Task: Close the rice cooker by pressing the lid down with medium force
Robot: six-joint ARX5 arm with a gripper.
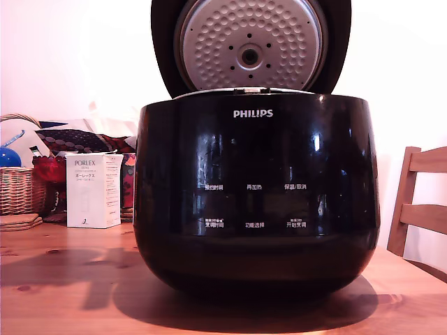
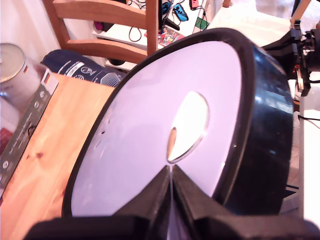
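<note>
Noting the lid upright at the far side of the rice cooker, we see our gripper, fingers together, directly at its glossy outer face.

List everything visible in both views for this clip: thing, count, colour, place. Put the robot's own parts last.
rice cooker: one, glossy black, centre of the wooden table, PHILIPS logo facing the exterior camera.
lid: one, black with a silvery dimpled underside, raised open behind the cooker body; its glossy top fills the wrist view.
wooden table: one, light brown, under the cooker.
PORLEX box: one, white, on the table at the exterior view's left.
wicker basket: one, tan, far at the exterior view's left.
wooden chair: one in the exterior view, brown, at its right edge; one chair also shows in the wrist view.
metal tin: one, silver, beside the table in the wrist view.
gripper: one, black, fingers together, close to the lid's top.
</note>
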